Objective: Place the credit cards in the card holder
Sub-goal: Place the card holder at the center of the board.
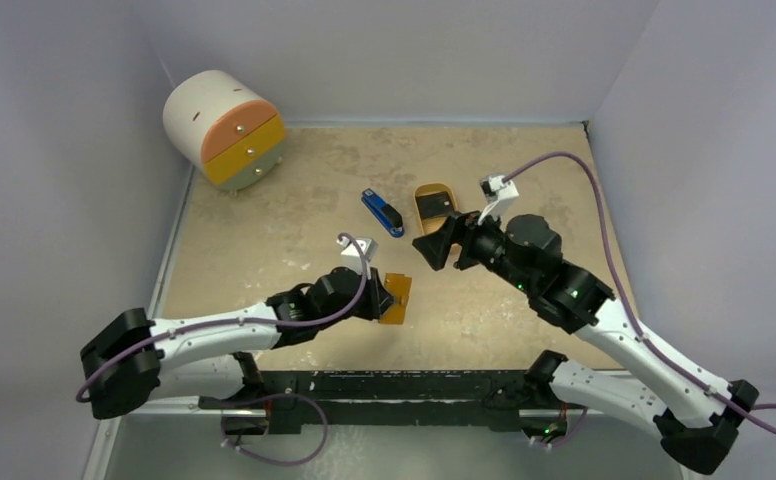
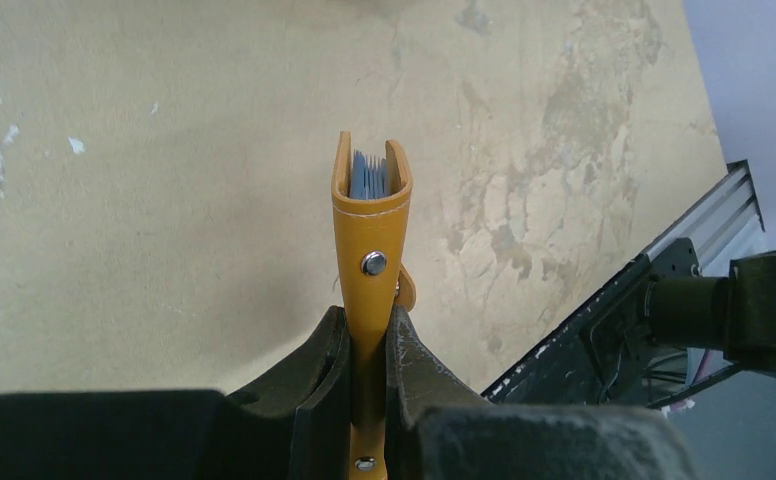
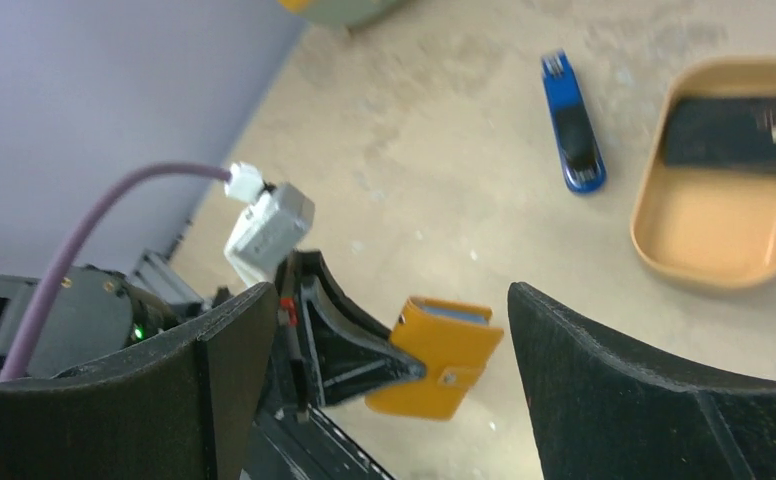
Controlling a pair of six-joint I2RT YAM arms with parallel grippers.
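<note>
At the centre of the overhead frame, the left gripper (image 1: 386, 297) is clamping the orange card holder (image 1: 399, 300), credit cards (image 2: 368, 172) showing in its mouth. The right gripper (image 1: 440, 240) is hovering open, empty; the holder needs keeping steady, mouth facing it.

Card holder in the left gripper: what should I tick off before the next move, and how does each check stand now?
1. Left gripper grip on card holder: ok, clamped at the middle of one long side.
2. Holder's open end reachable: ok, it is clear of the fingers, with cards showing inside.
3. Right gripper free: ok, open and empty.
4. More cards to load: cannot tell; a dark flat item lies in the tray.
5. Blue bar out of the way: ok, beside the tray, apart from it.
</note>
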